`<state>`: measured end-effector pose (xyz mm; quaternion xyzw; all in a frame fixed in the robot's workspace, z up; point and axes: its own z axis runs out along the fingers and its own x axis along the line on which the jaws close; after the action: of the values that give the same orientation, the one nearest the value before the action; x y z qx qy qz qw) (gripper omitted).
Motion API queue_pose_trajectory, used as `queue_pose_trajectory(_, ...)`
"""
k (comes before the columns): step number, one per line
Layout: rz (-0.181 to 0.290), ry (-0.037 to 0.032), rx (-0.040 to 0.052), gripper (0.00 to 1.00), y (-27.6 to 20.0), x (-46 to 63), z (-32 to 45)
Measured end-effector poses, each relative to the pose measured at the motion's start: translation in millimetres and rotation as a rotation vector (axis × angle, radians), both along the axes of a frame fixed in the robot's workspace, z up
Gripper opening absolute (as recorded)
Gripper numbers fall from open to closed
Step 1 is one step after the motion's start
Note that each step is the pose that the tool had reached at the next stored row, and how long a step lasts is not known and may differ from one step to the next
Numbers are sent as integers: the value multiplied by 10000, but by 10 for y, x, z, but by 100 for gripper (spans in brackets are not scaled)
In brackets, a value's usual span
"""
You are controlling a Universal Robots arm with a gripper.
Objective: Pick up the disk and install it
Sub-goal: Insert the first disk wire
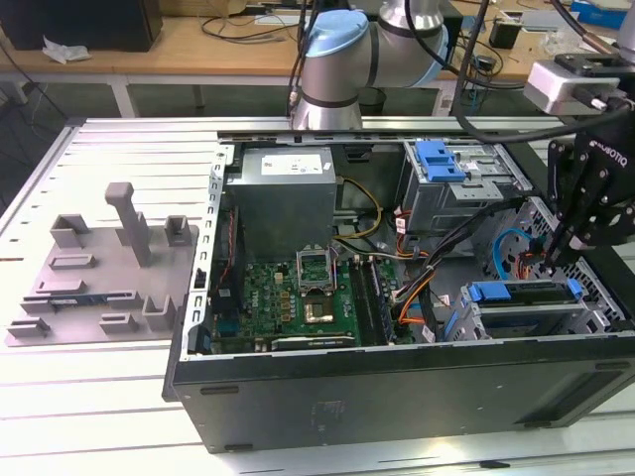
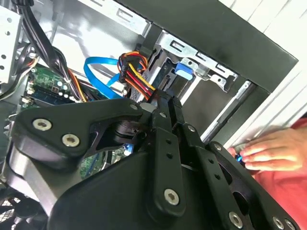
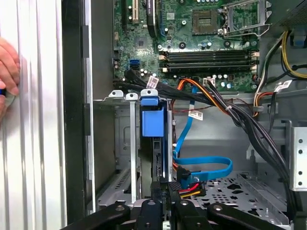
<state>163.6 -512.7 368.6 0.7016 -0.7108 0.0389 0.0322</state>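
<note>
First wrist view puts the gripper (image 3: 168,188) nearest, low inside the open case (image 3: 74,120), at one end of the disk (image 3: 152,122); whether it is apart, together or clamped there I cannot tell. The disk stands on edge in a slot of the silver cage (image 3: 130,143), its blue bracket toward the motherboard (image 3: 192,52). Just beside the gripper are a plug (image 3: 190,184) with red, yellow and black wires and a looped blue cable (image 3: 206,165). Outside the case wall a hand (image 3: 7,67) rests on the ribbed table (image 3: 38,143). In the exterior view the gripper (image 1: 551,260) hangs just above the disk (image 1: 521,292) at the exterior view's right. Farther back is a second cage (image 1: 442,164) with a blue handle. Well apart, at the exterior view's left, lies a grey tray (image 1: 99,268).
</note>
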Motion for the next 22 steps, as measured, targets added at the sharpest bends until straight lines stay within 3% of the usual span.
queue_pose_trajectory(22,-81,0,24,17,-23,-1,-56)
